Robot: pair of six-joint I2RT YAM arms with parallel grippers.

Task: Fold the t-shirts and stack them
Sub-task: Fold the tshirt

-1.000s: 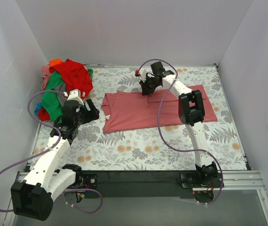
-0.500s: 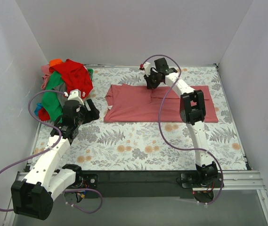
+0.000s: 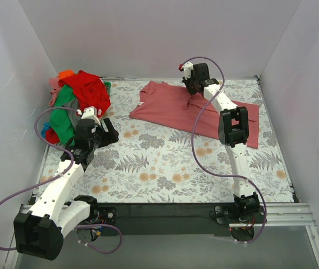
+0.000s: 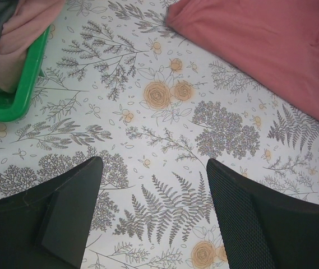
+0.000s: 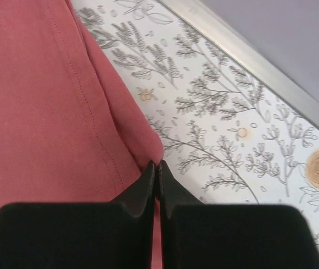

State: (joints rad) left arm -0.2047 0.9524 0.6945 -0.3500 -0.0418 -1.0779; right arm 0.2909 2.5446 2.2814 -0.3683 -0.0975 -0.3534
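The right arm is stretched out long, up to the back edge of the table. The right gripper (image 5: 158,170) is pinched tight on the edge of the salmon-pink t-shirt (image 3: 167,106). That shirt lies across the back of the flowery table cover (image 3: 165,162). The left arm is bent at the left side. The left gripper (image 4: 153,165) hangs low over the cover, wide apart, with nothing in it. The pile of t-shirts (image 3: 78,95) sits in the back left corner.

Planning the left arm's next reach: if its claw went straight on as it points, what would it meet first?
The left claw, open, would probably hit the floral table cover first; the salmon t-shirt lies to its right. Depth is unclear.
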